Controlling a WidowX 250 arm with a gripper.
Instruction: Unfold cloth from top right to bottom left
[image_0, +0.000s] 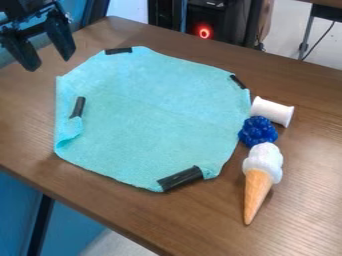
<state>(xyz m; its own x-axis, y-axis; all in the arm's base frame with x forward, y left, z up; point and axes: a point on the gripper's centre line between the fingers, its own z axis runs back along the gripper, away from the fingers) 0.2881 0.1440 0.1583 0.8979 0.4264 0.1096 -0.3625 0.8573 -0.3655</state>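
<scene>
Turquoise cloth (153, 110) is laid mostly flat on the brown table (300, 200), mid-view and a bit left. Roughly many-sided outline, no clean square corners seen. Faint crease is shown across the middle. Left side is less tidy: lower-left edge is curled up and folded inward, with a small rolled flap by the left strip.

Four black strips are spaced around the rim: top strip (118, 50), right strip (238, 81), left strip (78, 107), bottom strip (180, 178). Bottom one is the thickest. Whether they are stuck down can't be told.

Right side is crowded. White cylinder (272, 111), lying on its side, is placed just beside the cloth's right corner; bumpy blue object (258, 131) is set right up by the cloth edge; toy ice cream cone (260, 175) is laid below that, tip pointed toward the view's bottom. All three are lined up in a close row.

Gripper (49, 63) is seen at upper left, outside the cloth outline. Fingers are spread wide, nothing held. Dark equipment with a red glowing ring (204, 32) is seen behind the table.
</scene>
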